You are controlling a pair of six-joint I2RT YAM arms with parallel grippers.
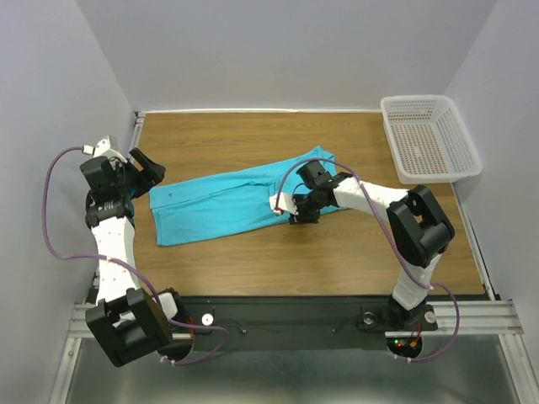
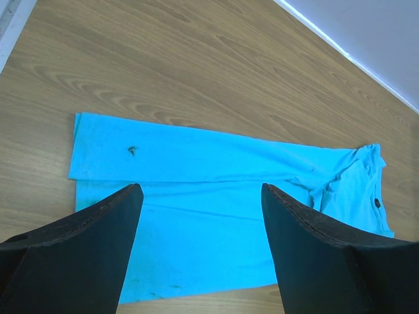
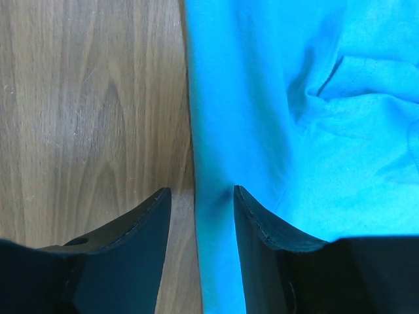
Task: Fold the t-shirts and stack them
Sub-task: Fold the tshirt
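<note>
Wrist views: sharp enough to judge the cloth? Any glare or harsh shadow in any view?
Left wrist: shirt sharp, dark fingers show little detail. Right wrist: folds and wood grain clear, cyan strongly saturated. Top external: even light, soft shadows, no glare on the table.

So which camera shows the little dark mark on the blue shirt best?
The left wrist view: the dark mark shows clearly on the turquoise shirt. The top view shows the shirt too small to make the mark out. The right wrist view shows only a close patch of cloth by its edge, no mark.
</note>
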